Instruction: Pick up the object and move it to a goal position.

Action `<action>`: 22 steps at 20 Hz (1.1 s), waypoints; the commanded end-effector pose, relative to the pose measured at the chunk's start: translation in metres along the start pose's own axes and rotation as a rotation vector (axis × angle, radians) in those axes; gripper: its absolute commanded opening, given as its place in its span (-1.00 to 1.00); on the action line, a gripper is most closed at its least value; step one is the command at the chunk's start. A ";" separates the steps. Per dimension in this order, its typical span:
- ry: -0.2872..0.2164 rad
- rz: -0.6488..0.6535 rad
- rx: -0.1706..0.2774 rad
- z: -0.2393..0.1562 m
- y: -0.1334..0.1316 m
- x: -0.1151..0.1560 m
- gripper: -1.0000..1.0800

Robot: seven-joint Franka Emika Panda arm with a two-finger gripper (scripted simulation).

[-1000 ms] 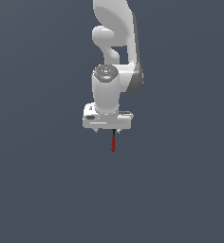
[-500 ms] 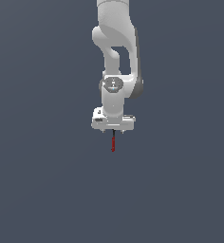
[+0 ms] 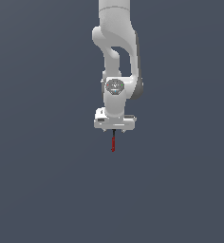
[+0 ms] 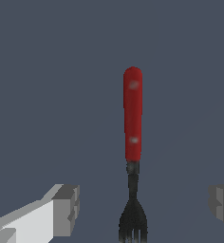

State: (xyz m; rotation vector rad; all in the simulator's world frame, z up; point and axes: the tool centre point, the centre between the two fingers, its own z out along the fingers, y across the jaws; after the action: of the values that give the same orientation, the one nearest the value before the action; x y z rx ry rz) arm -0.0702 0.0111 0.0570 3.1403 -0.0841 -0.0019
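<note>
The object is a fork-like stick with a dark-red handle [image 4: 133,114] and a small dark pronged tip [image 4: 133,223]. In the exterior view it shows as a thin red stick [image 3: 113,143] just below the white gripper [image 3: 115,131]. In the wrist view it lies on the grey surface between my two fingers, touching neither. My gripper [image 4: 143,203] is open wide, with one finger [image 4: 66,209] on one side and the other finger [image 4: 222,200] far off on the other side. It holds nothing.
The white arm [image 3: 117,57] rises straight above the gripper in the exterior view. All around is a plain dark grey surface [image 3: 47,190] with no other objects in view.
The gripper has come down closer to the red stick, and the wrist has turned a little. The stick has stayed where it was.
</note>
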 end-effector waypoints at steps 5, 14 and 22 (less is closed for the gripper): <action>0.000 0.000 0.000 0.011 0.000 0.000 0.92; 0.001 0.001 0.000 0.047 0.000 -0.001 0.92; 0.001 0.001 0.000 0.051 0.000 -0.001 -1.00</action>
State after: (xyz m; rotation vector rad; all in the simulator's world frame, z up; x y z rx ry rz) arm -0.0716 0.0109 0.0095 3.1403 -0.0877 0.0014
